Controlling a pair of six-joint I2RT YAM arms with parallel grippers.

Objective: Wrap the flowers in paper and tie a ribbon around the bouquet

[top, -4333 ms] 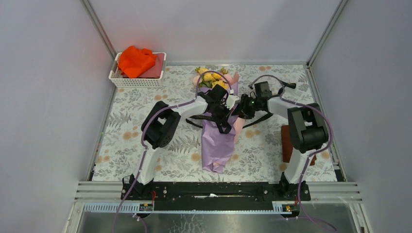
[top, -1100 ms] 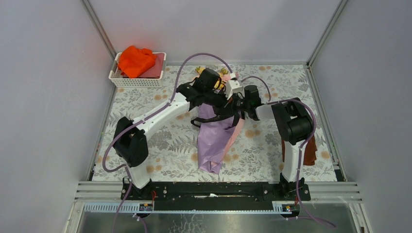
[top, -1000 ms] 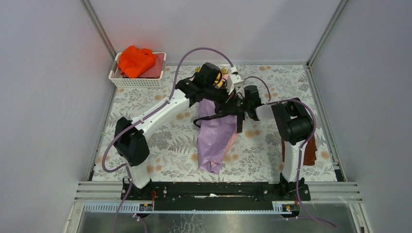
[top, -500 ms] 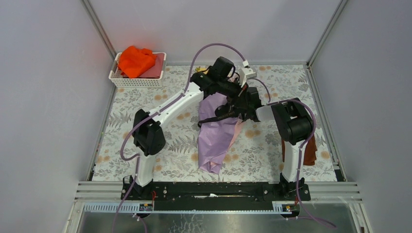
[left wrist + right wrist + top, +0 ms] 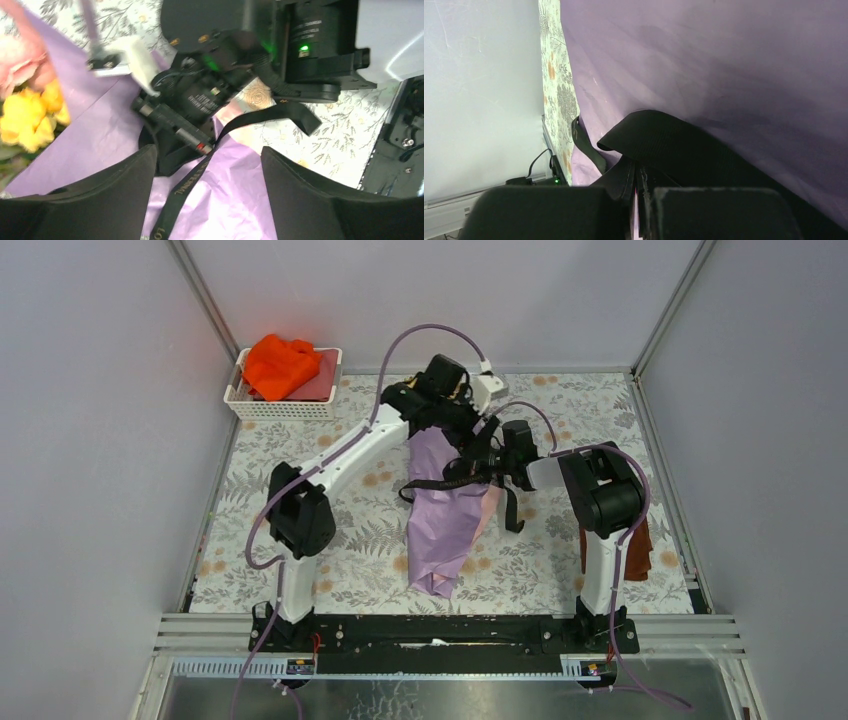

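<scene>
**A:** On the tabletop (image 5: 350, 560), centre: the bouquet (image 5: 445, 525) lies lengthwise, a cone of lavender paper (image 5: 100, 130), with the flowers (image 5: 30, 120) at the far end.

**B:** Ribbon?

**A:** The black ribbon (image 5: 440, 483) crosses the cone near its middle. One loose end trails off the right side.

**B:** Grippers?

**A:** The left gripper (image 5: 207, 152) hangs over the upper cone near the blooms, jaws spread wide, nothing in them. The right gripper (image 5: 639, 192) is clamped tight on a fold of ribbon, against the paper.

**B:** Step?

**A:** Tying, I'd say; no knot visible. Pull gently and low along the cone so the thin sheet doesn't tear or unroll. The left should take the free end close to the crossing, clear of the blooms.
</scene>
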